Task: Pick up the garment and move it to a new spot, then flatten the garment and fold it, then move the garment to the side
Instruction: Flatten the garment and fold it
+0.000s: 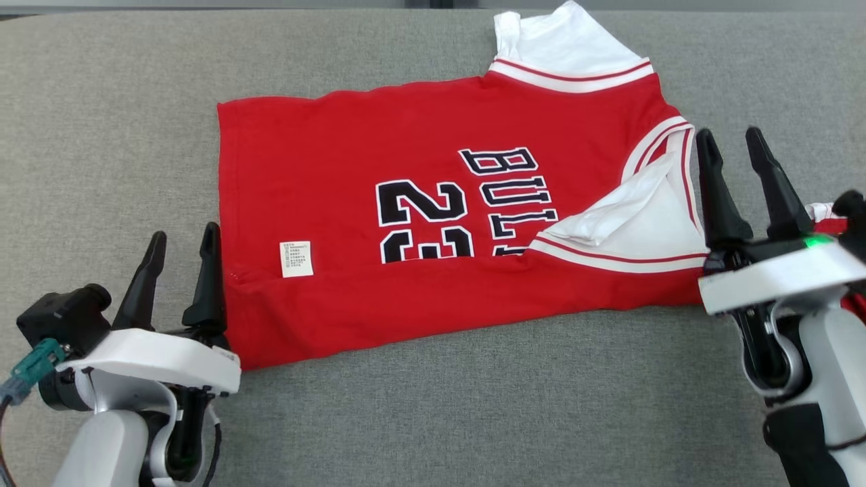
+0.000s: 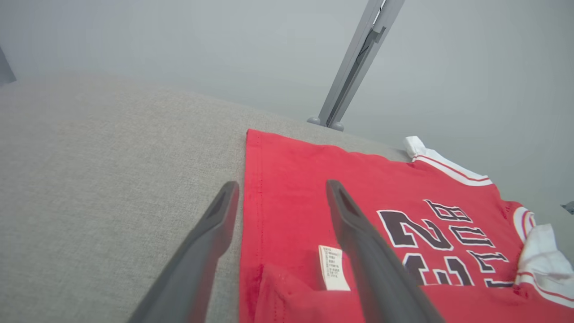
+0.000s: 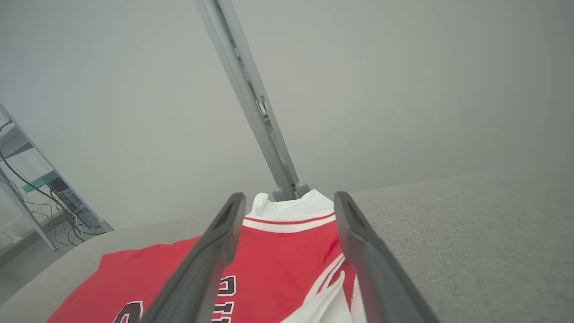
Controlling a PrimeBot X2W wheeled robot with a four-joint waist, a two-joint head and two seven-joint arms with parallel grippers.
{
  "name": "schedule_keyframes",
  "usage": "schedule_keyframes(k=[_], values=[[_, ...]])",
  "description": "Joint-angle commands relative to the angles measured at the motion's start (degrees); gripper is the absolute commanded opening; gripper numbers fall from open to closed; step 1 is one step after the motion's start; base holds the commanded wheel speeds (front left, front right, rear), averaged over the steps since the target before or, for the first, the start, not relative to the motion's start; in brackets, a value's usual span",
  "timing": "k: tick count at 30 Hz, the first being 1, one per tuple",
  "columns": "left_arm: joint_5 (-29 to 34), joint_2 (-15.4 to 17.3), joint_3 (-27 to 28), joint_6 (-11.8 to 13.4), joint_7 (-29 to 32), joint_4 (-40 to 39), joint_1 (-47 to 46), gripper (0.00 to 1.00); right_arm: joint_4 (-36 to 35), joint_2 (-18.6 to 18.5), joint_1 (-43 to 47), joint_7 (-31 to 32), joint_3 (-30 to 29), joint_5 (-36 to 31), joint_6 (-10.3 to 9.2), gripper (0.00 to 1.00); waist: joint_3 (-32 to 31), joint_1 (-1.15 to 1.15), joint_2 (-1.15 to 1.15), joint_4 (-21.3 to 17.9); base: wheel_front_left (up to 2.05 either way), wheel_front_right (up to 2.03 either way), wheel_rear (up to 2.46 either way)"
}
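Note:
The garment (image 1: pixel 419 169) is a red jersey with white sleeves and black number and letters, lying on the grey padded surface (image 1: pixel 101 135) with its near edge folded up over the front. My left gripper (image 1: pixel 181 237) stands open at the jersey's lower left corner, nothing between its fingers. My right gripper (image 1: pixel 731 138) stands open at the jersey's right end, by the white sleeve, holding nothing. In the left wrist view the garment (image 2: pixel 291 188) lies under my open left gripper (image 2: pixel 281 187). In the right wrist view the garment (image 3: pixel 287 251) shows between the fingers of my right gripper (image 3: pixel 289 199).
A white care label (image 1: pixel 296 259) shows on the folded-up hem. A grey metal post (image 3: pixel 251 98) rises behind the surface's far edge. A shelf with cables (image 3: pixel 40 193) stands off to one side on the floor. Bare grey cloth lies around the jersey.

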Motion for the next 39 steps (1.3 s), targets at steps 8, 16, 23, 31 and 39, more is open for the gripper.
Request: schedule_keyframes(k=[8, 16, 23, 31, 39], values=[[5.68, -3.66, 0.23, 2.95, -12.28, 5.01, -2.0, 1.0, -7.89, 2.26, 12.67, -2.49, -4.38, -10.23, 0.03, 1.0, -4.9, 0.0, 0.0, -0.72, 0.0, 0.0, 0.0], [13.2, -2.79, -2.3, 5.72, -14.28, 7.04, 2.1, 1.0, -12.89, 2.94, 20.66, -0.46, -5.78, -17.12, 0.03, 1.0, -8.87, 0.0, 0.0, -2.37, 0.0, 0.0, 0.0], [15.08, -1.43, -3.43, 6.99, -13.67, 7.01, 6.66, 1.0, -16.13, 3.96, 26.45, 1.89, -6.7, -19.8, 0.03, 1.0, -12.27, 0.0, 0.0, -2.39, 0.0, 0.0, 0.0], [14.81, -0.42, -4.43, 6.45, -12.08, 6.57, 9.12, 1.0, -18.12, 4.97, 29.98, 4.16, -7.57, -20.64, 0.02, 1.0, -14.72, 0.0, 0.0, -2.2, 0.0, 0.0, 0.0], [15.12, 0.7, -5.11, 6.65, -10.57, 6.34, 8.72, 1.0, -19.2, 5.79, 31.0, 5.41, -8.1, -20.9, 0.03, 1.0, -15.12, 0.0, 0.0, -2.14, 0.0, 0.0, 0.0]])
